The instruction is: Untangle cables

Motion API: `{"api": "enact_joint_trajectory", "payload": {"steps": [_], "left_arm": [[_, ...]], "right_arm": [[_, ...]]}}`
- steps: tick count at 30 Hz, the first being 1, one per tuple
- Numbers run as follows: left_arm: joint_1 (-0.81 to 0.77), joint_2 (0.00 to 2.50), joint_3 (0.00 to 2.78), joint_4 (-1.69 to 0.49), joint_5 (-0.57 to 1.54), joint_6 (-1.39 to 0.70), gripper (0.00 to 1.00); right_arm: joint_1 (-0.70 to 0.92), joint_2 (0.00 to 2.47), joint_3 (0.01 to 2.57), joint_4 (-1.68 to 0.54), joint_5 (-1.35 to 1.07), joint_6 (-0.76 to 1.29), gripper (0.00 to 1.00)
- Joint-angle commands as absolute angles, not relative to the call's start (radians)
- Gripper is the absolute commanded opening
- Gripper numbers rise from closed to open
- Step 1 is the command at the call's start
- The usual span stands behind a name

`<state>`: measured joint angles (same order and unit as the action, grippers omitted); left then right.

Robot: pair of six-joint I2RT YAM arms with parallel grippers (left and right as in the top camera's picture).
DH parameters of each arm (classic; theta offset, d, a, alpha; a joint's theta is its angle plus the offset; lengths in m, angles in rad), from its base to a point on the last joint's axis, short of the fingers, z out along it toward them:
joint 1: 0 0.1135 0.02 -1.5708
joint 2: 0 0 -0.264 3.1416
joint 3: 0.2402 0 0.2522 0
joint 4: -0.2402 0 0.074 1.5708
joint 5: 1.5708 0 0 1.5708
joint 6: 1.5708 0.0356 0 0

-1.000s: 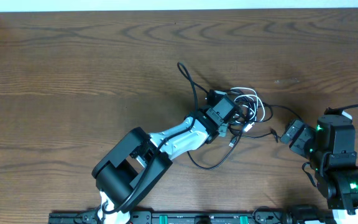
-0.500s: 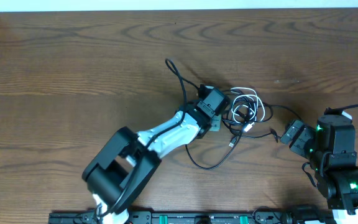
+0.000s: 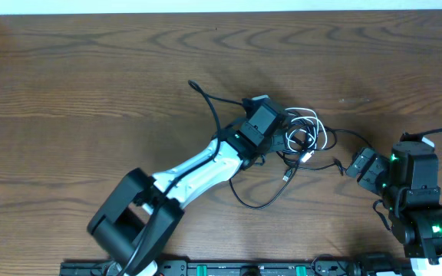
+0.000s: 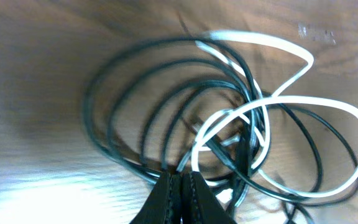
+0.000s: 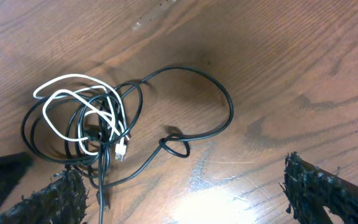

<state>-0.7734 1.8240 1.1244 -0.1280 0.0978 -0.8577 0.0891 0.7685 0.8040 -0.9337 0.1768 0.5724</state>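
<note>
The cables [image 3: 307,138] lie in a tangle at the table's centre: black coils wound with a white cable [image 3: 322,132]. The black cord to the left is my left arm's own cable. My left gripper [image 3: 276,132] sits at the tangle's left side. In the left wrist view its fingers [image 4: 179,186] are shut, with black strands pinched at the tips and white loops [image 4: 303,101] beyond. My right gripper [image 3: 359,163] rests right of the tangle and is open. In the right wrist view it [image 5: 188,199] is empty, with the tangle [image 5: 79,124] to its upper left.
A long black loop [image 5: 222,93] trails right from the tangle, ending in a small knot [image 5: 176,146]. Another black strand curves toward the front edge [image 3: 259,201]. The right arm's base [image 3: 420,207] stands at the front right. The table's back edge [image 3: 221,11] runs along the top.
My left gripper has moved left and slightly back, staying shut. The arm's own cable moved left with it. The right arm has not moved.
</note>
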Motion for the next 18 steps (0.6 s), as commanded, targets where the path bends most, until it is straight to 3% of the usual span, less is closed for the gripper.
{"api": "enact_joint_trajectory", "payload": {"steps": [1,11,18], "left_arm": [[-0.772,1.884,1.128,-0.078,0.249,-0.949,0.08],[-0.772,1.991,1.127,-0.064,0.286,-1.104,0.08],[-0.772,2.056,1.127,-0.066,0.337,-1.098,0.08]], "right_arm": [[0.085,0.766,0.822,-0.935,0.193,0.560,0.99],[0.085,0.766,0.822,-0.936,0.193,0.560,0.99],[0.085,0.766,0.822,-0.936,0.193,0.559,0.99]]}}
